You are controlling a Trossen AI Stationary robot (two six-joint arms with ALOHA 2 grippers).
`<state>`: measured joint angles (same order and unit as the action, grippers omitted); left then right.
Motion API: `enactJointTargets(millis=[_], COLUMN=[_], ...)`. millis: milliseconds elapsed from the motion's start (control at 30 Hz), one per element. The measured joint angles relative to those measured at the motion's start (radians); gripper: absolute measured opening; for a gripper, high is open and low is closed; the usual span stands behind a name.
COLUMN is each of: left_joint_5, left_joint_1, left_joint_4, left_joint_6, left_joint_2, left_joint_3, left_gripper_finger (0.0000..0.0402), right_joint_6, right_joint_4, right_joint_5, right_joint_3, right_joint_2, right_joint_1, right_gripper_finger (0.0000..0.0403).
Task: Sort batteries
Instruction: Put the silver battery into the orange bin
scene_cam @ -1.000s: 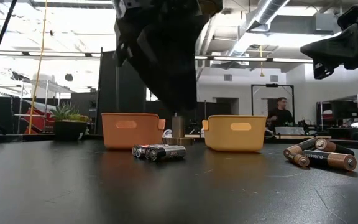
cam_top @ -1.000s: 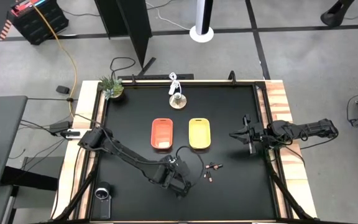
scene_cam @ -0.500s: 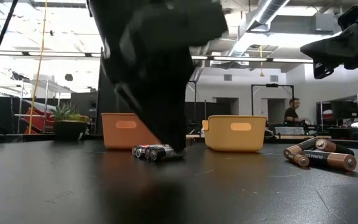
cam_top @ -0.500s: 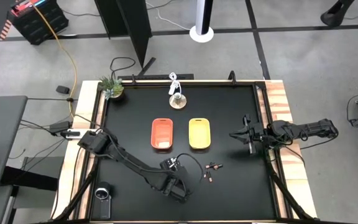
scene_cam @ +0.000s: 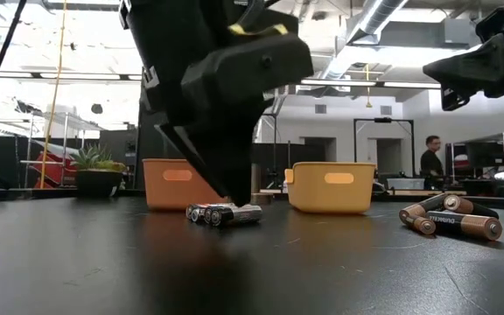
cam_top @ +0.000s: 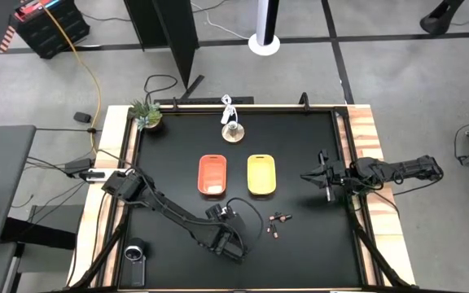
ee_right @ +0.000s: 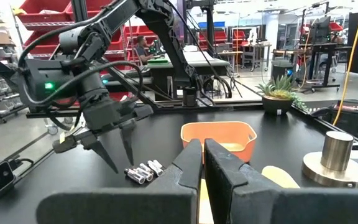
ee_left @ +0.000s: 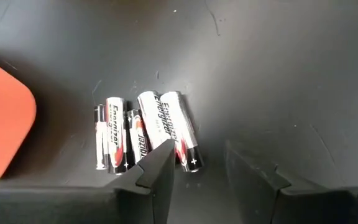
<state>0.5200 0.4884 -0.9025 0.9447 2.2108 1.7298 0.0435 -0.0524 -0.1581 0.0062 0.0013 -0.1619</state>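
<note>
I lowered the open left gripper (ee_left: 194, 168) onto the silvery batteries (ee_left: 145, 134); closing on one came next.

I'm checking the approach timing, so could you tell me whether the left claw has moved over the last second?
Yes. In the low view the left claw has come down toward the silvery-white batteries in front of the orange tray; its tips are now at them.

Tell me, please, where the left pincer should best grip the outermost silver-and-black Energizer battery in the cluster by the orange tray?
Probably across its mid-body, from above. The outermost silver-and-black Energizer battery lies flat at the row's free edge, so one finger of the left pincer fits outside; the other must wedge against its neighbour.
</note>
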Motion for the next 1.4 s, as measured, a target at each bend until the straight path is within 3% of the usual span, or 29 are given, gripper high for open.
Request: enactJointTargets(millis=[1100,1400], left_joint_5=[-0.125,-0.197], left_joint_1=[-0.035,-0.056], left_joint_4=[0.039,0.07], left_joint_6=[0.088,0.086], left_joint_2=[0.0,0.049], left_joint_3=[0.0,0.004], left_gripper_finger=[0.0132,0.0132], right_joint_6=[-0.002,0.001], right_joint_4=[-0.006,-0.014], right_joint_5=[0.0,0.0], right_joint_3=[0.0,0.0], right_joint_2=[0.0,0.0], right_joint_1=[0.0,0.001], right_gripper_finger=[0.0038,0.0038])
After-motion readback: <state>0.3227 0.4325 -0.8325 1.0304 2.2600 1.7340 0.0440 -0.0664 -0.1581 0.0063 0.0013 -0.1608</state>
